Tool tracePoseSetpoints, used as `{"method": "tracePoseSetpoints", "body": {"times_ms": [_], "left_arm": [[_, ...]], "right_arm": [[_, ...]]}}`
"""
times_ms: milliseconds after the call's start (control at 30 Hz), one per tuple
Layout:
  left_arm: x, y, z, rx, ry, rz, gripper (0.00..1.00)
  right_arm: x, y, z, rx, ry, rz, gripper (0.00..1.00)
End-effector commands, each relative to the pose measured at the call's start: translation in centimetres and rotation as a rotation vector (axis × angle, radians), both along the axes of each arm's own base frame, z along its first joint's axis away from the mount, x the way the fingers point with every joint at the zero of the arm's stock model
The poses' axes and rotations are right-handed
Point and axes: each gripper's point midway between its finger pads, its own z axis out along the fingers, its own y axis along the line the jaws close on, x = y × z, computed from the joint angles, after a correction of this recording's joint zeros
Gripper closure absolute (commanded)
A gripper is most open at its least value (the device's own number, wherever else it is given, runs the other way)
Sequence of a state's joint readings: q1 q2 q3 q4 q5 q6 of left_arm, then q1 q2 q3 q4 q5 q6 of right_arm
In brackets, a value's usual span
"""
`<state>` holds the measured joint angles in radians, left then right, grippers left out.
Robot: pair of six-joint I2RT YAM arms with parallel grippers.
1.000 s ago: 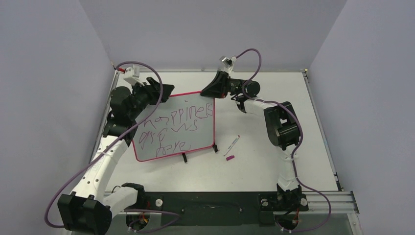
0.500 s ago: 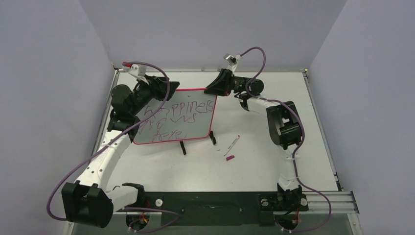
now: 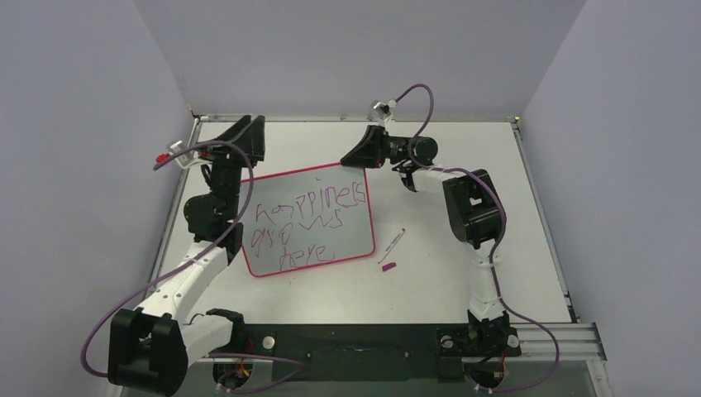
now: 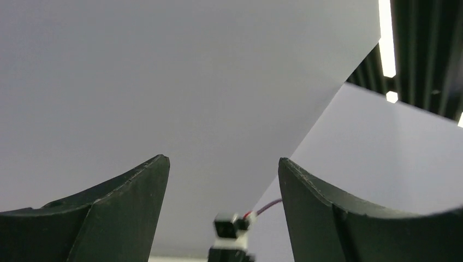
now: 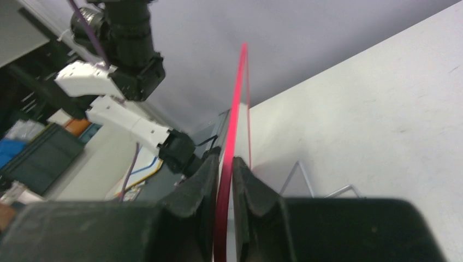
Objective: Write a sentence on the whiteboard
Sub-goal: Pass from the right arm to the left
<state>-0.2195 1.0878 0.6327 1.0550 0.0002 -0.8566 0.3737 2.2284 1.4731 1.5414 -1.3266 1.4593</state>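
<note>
With the left end effector [image 4: 221, 164] spread clear, only the right end effector [image 5: 226, 164] pinches the whiteboard [image 3: 351, 240] rim, which could twist loose.

There was one whiteboard [image 3: 354, 236], bearing one sentence [image 3: 307, 222] in three lines. Right of it lay one marker [image 3: 392, 245] and one loose cap [image 3: 387, 266]. Two arms stood near: left arm [image 3: 186, 277] and right arm [image 3: 471, 211].

Whiteboard in the middle, open bench to the right

The whiteboard [image 3: 310, 219] covers the bench's [image 3: 463, 289] middle-left, and the right claw [image 3: 357, 157] pinches its far corner. A pen [image 3: 392, 245] and cap [image 3: 387, 266] lie just beside it. The left claw [image 3: 248, 136] hangs spread wide over the far-left corner.
</note>
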Motion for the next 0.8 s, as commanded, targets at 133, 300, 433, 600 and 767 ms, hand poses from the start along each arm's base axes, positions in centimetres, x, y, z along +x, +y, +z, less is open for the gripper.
{"method": "tracePoseSetpoints", "body": {"times_ms": [133, 300, 433, 600, 767], "left_arm": [[-9.4, 6.0, 15.0, -0.253, -0.575, 0.194, 0.28], [-7.3, 3.4, 15.0, -0.026, -0.445, 0.19, 0.28], [-4.9, -0.3, 12.6, 0.349, -0.204, 0.121, 0.28], [-3.9, -2.3, 9.5, 0.628, 0.013, 0.012, 0.28], [-3.7, -4.6, 2.9, 0.87, 0.23, -0.215, 0.28]], "right_arm": [[1.2, -1.3, 0.1, 0.042, -0.054, -0.051, 1.0], [1.2, -1.3, 0.2, 0.042, -0.052, -0.05, 1.0], [0.9, -1.4, 0.5, 0.044, -0.063, -0.053, 1.0], [0.1, -1.4, 1.0, 0.043, -0.078, -0.046, 1.0], [-0.7, -1.5, 1.4, 0.043, -0.096, -0.043, 1.0]]}}
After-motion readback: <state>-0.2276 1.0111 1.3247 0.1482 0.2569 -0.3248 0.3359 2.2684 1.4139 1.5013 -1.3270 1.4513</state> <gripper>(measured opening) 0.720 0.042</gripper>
